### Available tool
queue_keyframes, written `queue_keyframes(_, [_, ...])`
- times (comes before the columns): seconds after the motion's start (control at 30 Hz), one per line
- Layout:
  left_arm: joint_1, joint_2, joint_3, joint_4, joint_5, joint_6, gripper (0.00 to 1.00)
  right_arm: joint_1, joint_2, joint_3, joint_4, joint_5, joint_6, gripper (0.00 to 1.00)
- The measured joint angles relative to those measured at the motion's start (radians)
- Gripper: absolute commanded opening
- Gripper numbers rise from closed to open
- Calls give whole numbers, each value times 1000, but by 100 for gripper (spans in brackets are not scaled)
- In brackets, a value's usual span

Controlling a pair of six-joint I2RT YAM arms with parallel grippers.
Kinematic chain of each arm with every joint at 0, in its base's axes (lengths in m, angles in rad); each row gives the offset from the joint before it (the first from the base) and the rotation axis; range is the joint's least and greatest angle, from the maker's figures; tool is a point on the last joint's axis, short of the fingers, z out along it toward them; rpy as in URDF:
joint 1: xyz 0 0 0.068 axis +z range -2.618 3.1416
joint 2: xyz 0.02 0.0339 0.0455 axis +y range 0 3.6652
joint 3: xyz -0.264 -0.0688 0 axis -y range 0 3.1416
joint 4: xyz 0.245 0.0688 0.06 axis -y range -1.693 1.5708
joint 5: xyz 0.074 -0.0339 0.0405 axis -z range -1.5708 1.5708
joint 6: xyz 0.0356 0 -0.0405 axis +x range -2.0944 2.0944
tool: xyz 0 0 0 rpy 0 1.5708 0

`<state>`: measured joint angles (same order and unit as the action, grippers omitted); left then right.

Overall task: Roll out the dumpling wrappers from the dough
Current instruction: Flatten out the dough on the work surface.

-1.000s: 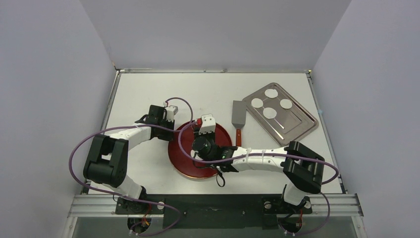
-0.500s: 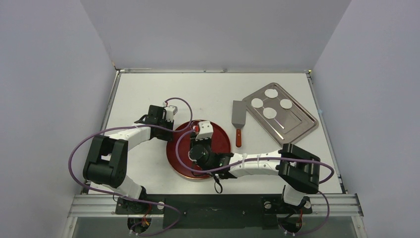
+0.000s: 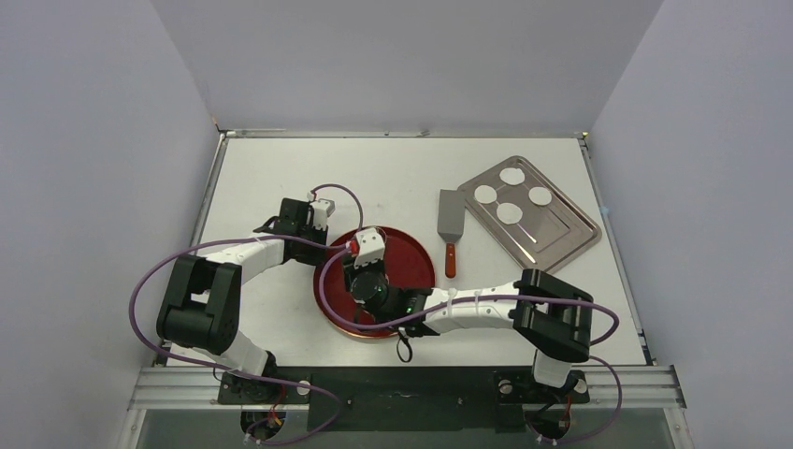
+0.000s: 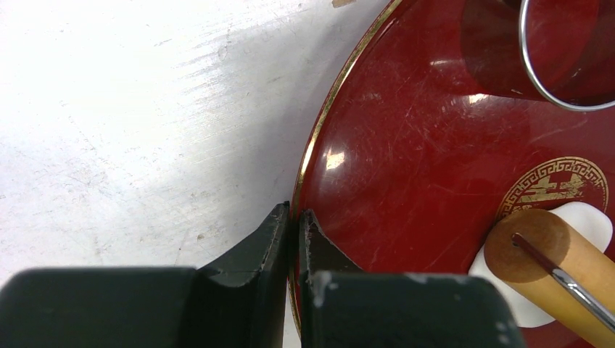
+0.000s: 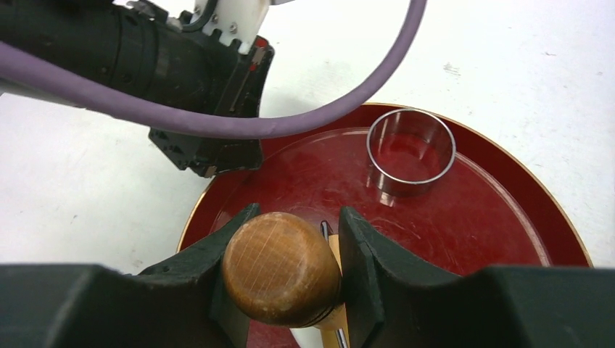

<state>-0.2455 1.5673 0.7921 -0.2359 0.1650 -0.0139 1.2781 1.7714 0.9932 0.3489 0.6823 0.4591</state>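
- Red plate (image 3: 416,257), round, lacquered, with a gold rim and a gold emblem at its centre. It lies on the white table (image 3: 393,173) in front of the two arms.
- Left gripper (image 4: 295,217), black fingers. They are pressed almost together on the plate's left edge, one finger outside the rim and one inside, with the gold rim pinched between them.
- Right gripper (image 5: 299,212), black fingers. They are clamped on either side of a wooden rolling pin (image 5: 281,268) and grip it just below its rounded end, above the near part of the plate.
- Wooden rolling pin, light brown and cylindrical. In the left wrist view its far end (image 4: 540,250) lies on the dough.
- Dough (image 4: 589,216), a soft white flattened patch on the plate beside the gold emblem. It lies directly under the rolling pin and shows on both sides of it.
- Steel ring cutter (image 5: 406,187), an open-topped round band. It stands upright on the far part of the plate, apart from the dough.
- Metal tray (image 3: 561,229), rectangular and set at an angle at the table's far right.
- Dumpling wrappers (image 3: 510,213), four white round discs. They lie flat and separate on the tray's far half.
- Spatula (image 3: 451,217), grey blade and red handle. It lies on the table between plate and tray.
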Motion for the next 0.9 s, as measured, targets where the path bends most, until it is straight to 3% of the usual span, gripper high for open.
queue_keyframes(0.17, [0,0,0,0,-1,0,0,0,-2,-28,56,-53,-20,0])
queue_keyframes(0.4, [1,0,0,0,-1,0,0,-29,-15,-132,264,-173,-21,0])
queue_keyframes(0.9, [5,0,0,-4,-4,8,0,-35,18,-115,323,-320,-21,0])
